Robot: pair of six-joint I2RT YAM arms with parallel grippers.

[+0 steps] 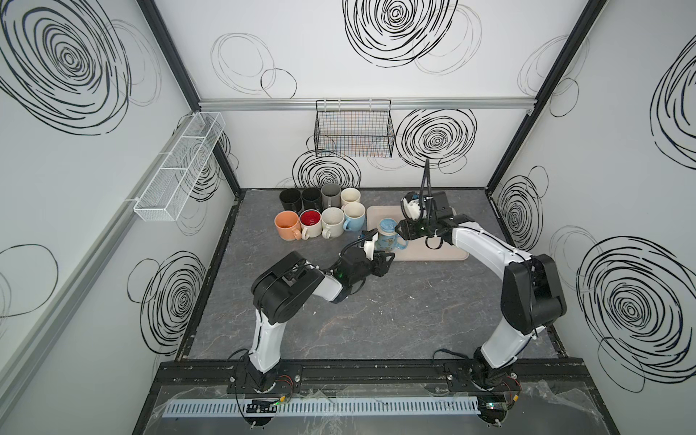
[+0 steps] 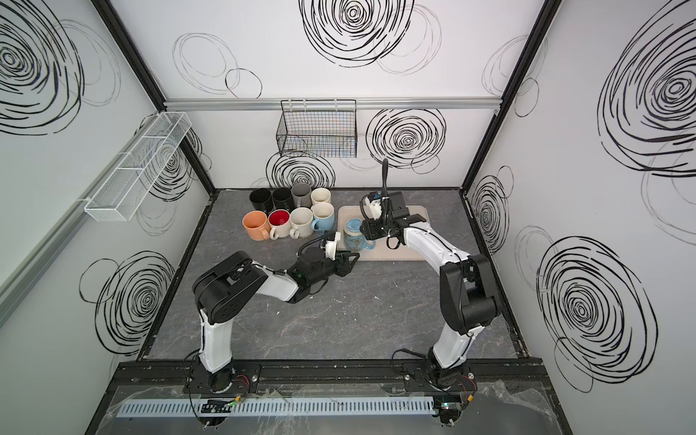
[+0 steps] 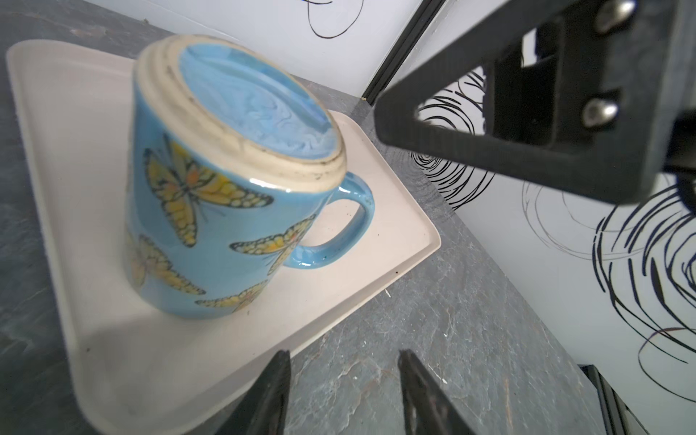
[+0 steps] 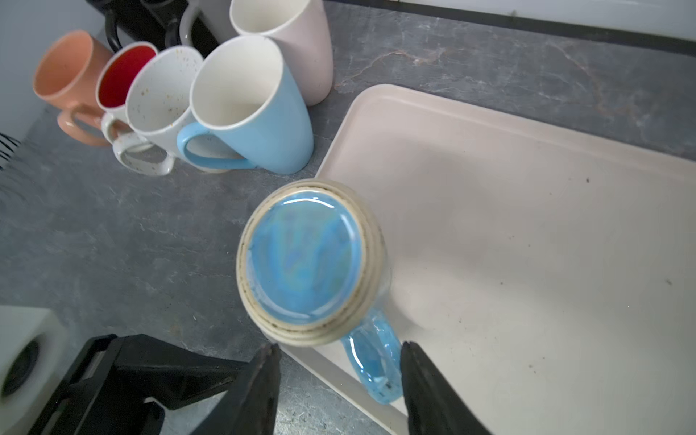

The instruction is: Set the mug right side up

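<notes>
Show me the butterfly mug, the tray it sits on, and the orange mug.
butterfly mug [image 3: 211,233]: left wrist view, on its painted side wall.
tray [image 4: 527,226]: right wrist view, on its bare floor.
orange mug [image 1: 287,223]: in a top view, inside its open mouth.

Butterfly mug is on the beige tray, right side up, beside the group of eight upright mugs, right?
No, the butterfly mug is upside down: the left wrist view shows its blue base and pale foot ring facing up. It is on the beige tray, beside the eight upright mugs.
</notes>
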